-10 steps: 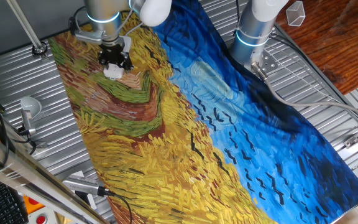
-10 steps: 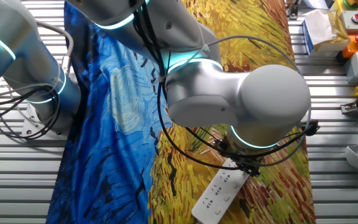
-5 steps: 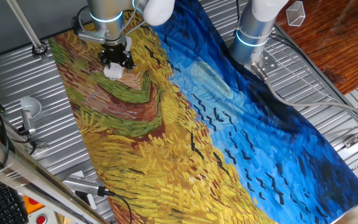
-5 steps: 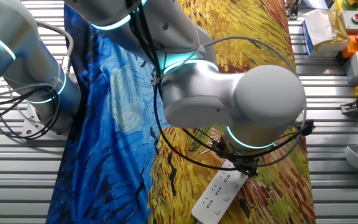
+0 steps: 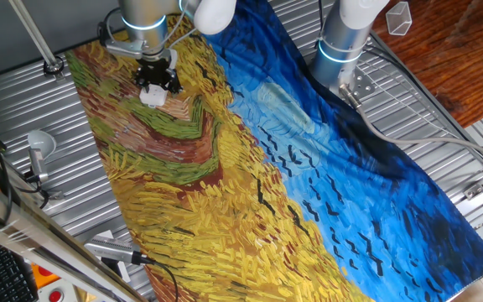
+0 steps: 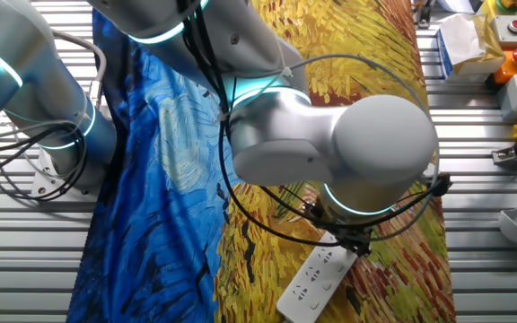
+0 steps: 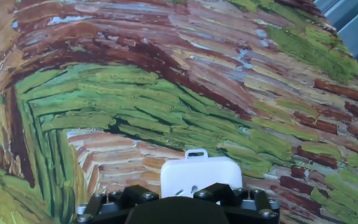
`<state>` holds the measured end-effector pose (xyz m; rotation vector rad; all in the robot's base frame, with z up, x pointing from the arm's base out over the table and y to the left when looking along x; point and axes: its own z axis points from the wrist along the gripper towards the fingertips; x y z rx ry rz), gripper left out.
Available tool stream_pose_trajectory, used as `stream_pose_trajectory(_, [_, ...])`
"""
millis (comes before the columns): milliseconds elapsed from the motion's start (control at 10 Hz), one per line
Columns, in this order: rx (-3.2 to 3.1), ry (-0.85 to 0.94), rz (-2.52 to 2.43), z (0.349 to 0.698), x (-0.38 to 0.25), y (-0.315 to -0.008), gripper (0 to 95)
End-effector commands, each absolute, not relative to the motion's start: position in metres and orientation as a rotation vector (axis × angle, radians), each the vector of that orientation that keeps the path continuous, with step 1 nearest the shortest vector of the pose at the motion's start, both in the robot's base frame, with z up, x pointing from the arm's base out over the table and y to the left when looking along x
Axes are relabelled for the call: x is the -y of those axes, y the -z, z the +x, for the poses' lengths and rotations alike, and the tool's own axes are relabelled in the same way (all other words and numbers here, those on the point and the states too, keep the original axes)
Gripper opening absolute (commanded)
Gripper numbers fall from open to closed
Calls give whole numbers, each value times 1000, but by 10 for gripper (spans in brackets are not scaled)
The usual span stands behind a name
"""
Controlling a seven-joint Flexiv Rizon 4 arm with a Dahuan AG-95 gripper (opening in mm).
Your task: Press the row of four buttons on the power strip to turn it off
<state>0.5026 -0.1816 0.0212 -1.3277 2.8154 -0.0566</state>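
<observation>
The white power strip point(image 6: 315, 276) lies slantwise on the yellow part of the painted cloth. Socket marks show along its top face. My gripper point(image 6: 352, 240) stands over its upper end, mostly hidden under the big grey arm. In one fixed view only the strip's white end point(image 5: 153, 97) shows below the black gripper point(image 5: 157, 82). The hand view shows the rounded end of the strip point(image 7: 201, 173) just beyond the black gripper body point(image 7: 180, 198). The fingertips themselves are not visible. I cannot make out the four buttons in any view.
The painted cloth point(image 5: 292, 168) covers a ribbed metal table point(image 5: 23, 101). A second arm's base point(image 5: 342, 38) stands at the cloth's blue side. A grey round-headed lamp-like object point(image 5: 39, 145) and loose tools point(image 5: 111, 250) lie off the cloth. Boxes and button units point(image 6: 501, 45) sit in a corner.
The arm has shifted slightly along the strip over the last second. The power strip has not moved.
</observation>
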Motion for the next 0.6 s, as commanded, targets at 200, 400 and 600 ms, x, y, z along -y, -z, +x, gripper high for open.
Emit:
stream_pose_trajectory(200, [-2811, 60, -1332, 503, 182, -12, 760])
stream_pose_trajectory(400, [-2818, 69, -1331, 503, 182, -20, 760])
stream_pose_trajectory(600, [-2835, 76, -1340, 502, 182, -40, 760])
